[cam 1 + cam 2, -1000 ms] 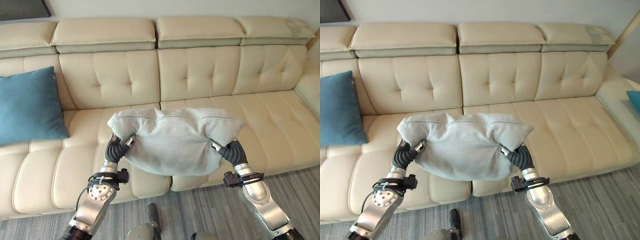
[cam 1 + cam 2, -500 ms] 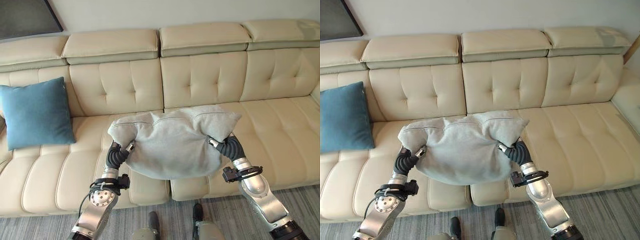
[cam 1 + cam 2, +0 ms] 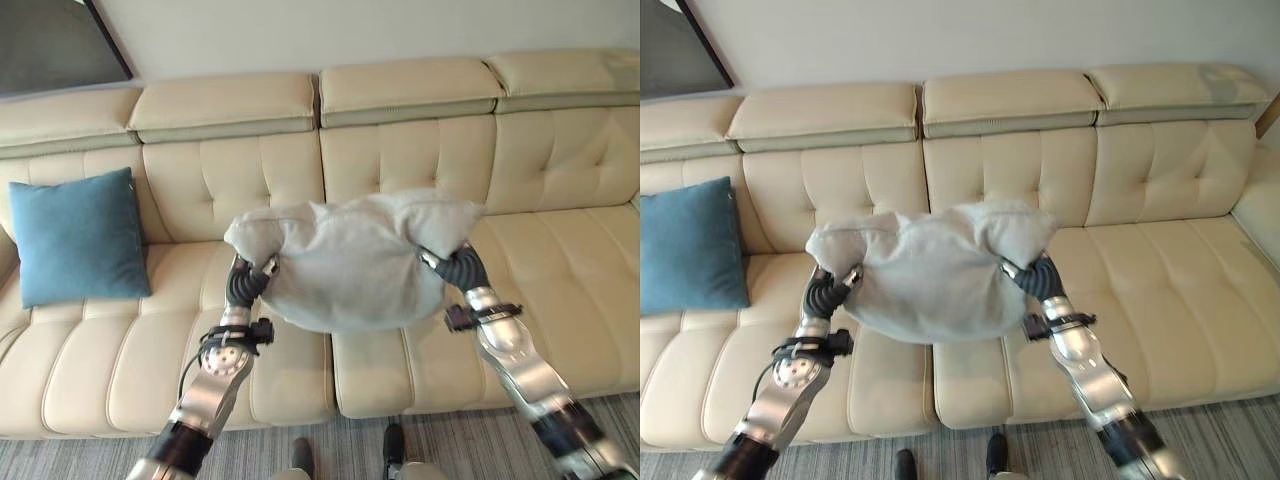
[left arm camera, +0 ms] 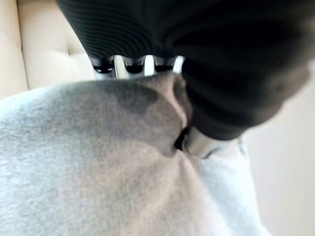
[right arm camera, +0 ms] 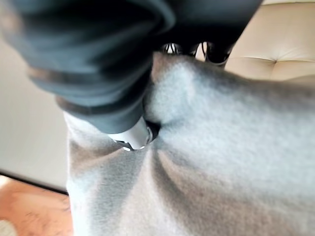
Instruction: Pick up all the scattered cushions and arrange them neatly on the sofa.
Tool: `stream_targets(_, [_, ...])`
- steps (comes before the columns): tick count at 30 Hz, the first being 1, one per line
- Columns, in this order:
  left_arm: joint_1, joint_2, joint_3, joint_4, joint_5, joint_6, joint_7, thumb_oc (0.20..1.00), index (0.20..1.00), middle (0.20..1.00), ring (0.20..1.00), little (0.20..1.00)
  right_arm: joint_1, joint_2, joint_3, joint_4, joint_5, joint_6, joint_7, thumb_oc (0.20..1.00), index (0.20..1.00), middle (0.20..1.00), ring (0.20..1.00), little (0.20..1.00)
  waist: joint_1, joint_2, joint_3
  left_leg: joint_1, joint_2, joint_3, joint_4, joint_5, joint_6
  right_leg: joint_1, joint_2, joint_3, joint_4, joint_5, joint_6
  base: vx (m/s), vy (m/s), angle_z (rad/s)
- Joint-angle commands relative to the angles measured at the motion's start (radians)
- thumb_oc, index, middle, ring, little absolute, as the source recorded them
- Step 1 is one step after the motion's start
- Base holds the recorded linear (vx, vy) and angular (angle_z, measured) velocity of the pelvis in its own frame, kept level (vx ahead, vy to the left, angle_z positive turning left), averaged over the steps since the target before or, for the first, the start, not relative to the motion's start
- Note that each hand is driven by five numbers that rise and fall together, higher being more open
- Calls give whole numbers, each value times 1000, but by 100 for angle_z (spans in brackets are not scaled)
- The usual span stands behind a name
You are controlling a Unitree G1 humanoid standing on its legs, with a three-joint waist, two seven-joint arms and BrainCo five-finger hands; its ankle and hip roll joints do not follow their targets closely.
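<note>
Both robot hands, left [image 3: 243,283] and right [image 3: 455,266], pinching grey cushion [image 3: 350,260], above sofa [image 3: 560,240]

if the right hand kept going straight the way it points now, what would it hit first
Probably the sofa backrest. The right hand, pinching the grey cushion, points toward it, and the cushion would likely touch first. Depth is hard to judge.

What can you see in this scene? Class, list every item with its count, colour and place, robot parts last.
Grey cushion: one, light grey, held up over the sofa's middle seats between both hands.
Blue cushion: one, teal blue, upright against the sofa's backrest at its left end.
Sofa: one, cream, tufted, along the wall.
Floor: grey striped, before the sofa.
Left hand: pinching the grey cushion's left end.
Right hand: pinching its right end.
</note>
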Motion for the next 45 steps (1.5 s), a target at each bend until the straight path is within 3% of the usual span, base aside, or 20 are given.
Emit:
stream_targets(1, [-305, 4, -134, 35, 69, -84, 56, 200, 200, 200, 200, 200, -295, 114, 90, 0, -28, -108, -64, 200, 200, 200, 200, 200, 2, -53, 50, -35, -27, -3, 65, -104, -18, -24, -48, 23, 121, -168, 75, -129, 1, 4])
stream_targets(7, [-627, 33, -187, 310, 68, -102, 152, 200, 200, 200, 200, 200, -616, 121, 121, 308, -12, -110, -150, 200, 200, 200, 200, 200, 25, -48, 87, -161, -23, -28, 59, -62, -30, -151, -55, 35, 142, -147, 83, -76, 8, 5])
stream_targets(13, [-816, 45, -239, 518, 61, -96, 170, 213, 213, 213, 213, 213, -798, 97, 171, 520, 7, -102, -173, 228, 228, 228, 228, 228, 35, -43, 118, -222, -28, -43, 44, -33, -39, -212, -62, 36, 144, -133, 92, -7, 19, 5])
stream_targets(14, [-818, 45, -239, 519, 61, -97, 170, 520, 520, 520, 520, 520, -800, 97, 171, 521, 8, -103, -172, 228, 228, 228, 228, 228, 35, -43, 118, -223, -28, -43, 44, -33, -39, -213, -62, 35, 144, -133, 92, -5, 7, 3])
stream_targets(15, [-841, 49, -245, 542, 64, -96, 173, 1000, 1000, 1000, 1000, 1000, -825, 90, 183, 552, 9, -103, -175, 727, 727, 727, 727, 727, 37, -43, 121, -231, -28, -45, 42, -30, -40, -221, -64, 34, 144, -132, 93, 10, 10, 4])
stream_targets(16, [-887, 53, -250, 583, 59, -92, 179, 1000, 1000, 1000, 1000, 1000, -865, 76, 193, 595, 14, -97, -184, 1000, 1000, 1000, 1000, 1000, 39, -42, 127, -242, -31, -50, 32, -22, -43, -228, -64, 31, 142, -130, 96, 12, 13, 6])
stream_targets(23, [-901, 164, -210, 571, 23, -105, 165, 1000, 1000, 1000, 1000, 1000, -902, -40, 157, 606, 20, -88, -214, 1000, 1000, 1000, 1000, 1000, 43, -48, 126, -241, -36, -67, -14, -1, -54, -225, -63, 14, 121, -123, 105, 25, -5, 8])
stream_targets(27, [-852, 253, -139, 546, -46, -124, 140, 1000, 1000, 1000, 1000, 1000, -852, -119, 69, 568, 90, -112, -225, 1000, 1000, 1000, 1000, 1000, 42, -46, 112, -228, -35, -70, -26, -1, -57, -212, -62, 12, 109, -118, 106, 17, 11, 12])
stream_targets(33, [-736, 317, -37, 517, -152, -146, 82, 1000, 1000, 1000, 1000, 1000, -727, -170, -55, 534, 221, -151, -191, 1000, 1000, 1000, 1000, 1000, 34, -47, 94, -194, -33, -58, -25, -20, -55, -185, -59, 22, 97, -121, 105, 21, 21, 3])
stream_targets(38, [-588, 331, 23, 444, -181, -152, 23, 1000, 1000, 1000, 1000, 1000, -584, -216, -127, 490, 286, -159, -132, 1000, 1000, 1000, 1000, 1000, 27, -46, 80, -178, -34, -46, -26, -29, -50, -175, -59, 33, 92, -117, 101, 4, 26, -9])
stream_targets(44, [-409, 274, 57, 315, -173, -149, -23, 1000, 1000, 1000, 1000, 1000, -442, -206, -171, 436, 314, -158, -77, 1000, 1000, 1000, 1000, 1000, 26, -50, 81, -175, -35, -36, -21, -29, -43, -175, -60, 42, 89, -108, 97, -11, 6, -4])
stream_targets(45, [-306, 224, 77, 251, -178, -146, -54, 1000, 1000, 1000, 1000, 1000, -345, -188, -184, 377, 302, -151, -42, 1000, 1000, 1000, 1000, 1000, 25, -52, 87, -166, -34, -35, -19, -33, -43, -166, -59, 44, 87, -110, 97, -12, 0, -6])
